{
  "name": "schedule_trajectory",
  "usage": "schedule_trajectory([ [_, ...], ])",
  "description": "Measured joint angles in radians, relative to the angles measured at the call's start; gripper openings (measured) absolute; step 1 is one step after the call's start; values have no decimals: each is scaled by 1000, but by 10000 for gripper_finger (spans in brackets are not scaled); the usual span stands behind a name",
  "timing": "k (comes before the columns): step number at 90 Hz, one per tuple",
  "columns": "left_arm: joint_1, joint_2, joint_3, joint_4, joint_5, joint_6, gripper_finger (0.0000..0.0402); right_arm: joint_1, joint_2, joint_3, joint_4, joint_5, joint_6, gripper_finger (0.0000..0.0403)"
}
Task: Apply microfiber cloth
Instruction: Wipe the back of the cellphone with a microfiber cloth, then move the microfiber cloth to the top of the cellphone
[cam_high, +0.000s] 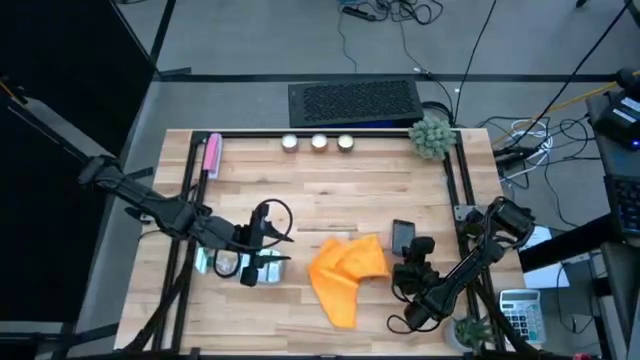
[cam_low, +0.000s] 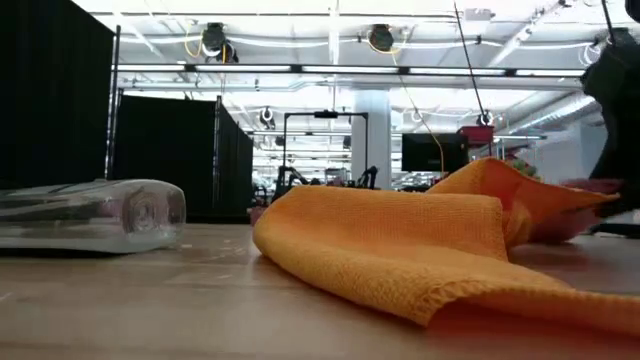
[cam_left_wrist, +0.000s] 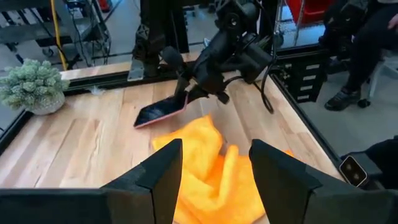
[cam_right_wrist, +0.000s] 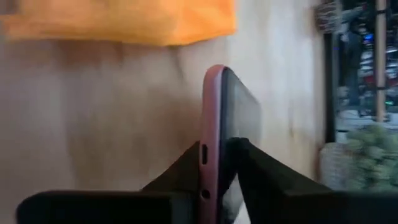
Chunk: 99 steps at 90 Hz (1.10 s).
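Left hand (cam_high: 268, 268) hangs released, fingers spread, at the bench's (cam_high: 300, 190) near left, above a clear plastic bottle (cam_low: 92, 215) lying on its side. Microfiber cloth (cam_high: 345, 272): bright orange, thin, rumpled into soft folds, lying mid-bench toward the near edge. Right hand (cam_high: 405, 248) just right of it, grasping the pink-edged smartphone (cam_right_wrist: 217, 124) tilted off the wood.

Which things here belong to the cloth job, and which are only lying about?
Job: microfiber cloth; smartphone, gripped on edge by the right gripper; left gripper, open, facing the cloth.

Lying about: pink stick; potted plant; clear bottle.
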Motion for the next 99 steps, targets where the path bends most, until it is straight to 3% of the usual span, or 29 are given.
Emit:
schedule_trajectory([
  [26,0,0,0,-1,0,0,171,21,1,-29,116,0,-17,179],
  [50,0,0,0,-1,1,0,171,33,-17,191,-147,-121,92,242],
  [63,0,0,0,-6,1,0,171,75,-32,321,-195,-144,74,251],
  [74,0,0,0,-9,2,0,171,89,-35,406,-202,-137,206,250],
  [89,0,0,0,-11,8,-1,171,61,-80,480,-95,59,433,245],
  [99,0,6,0,-11,18,-7,171,19,-106,480,36,43,380,245],
])
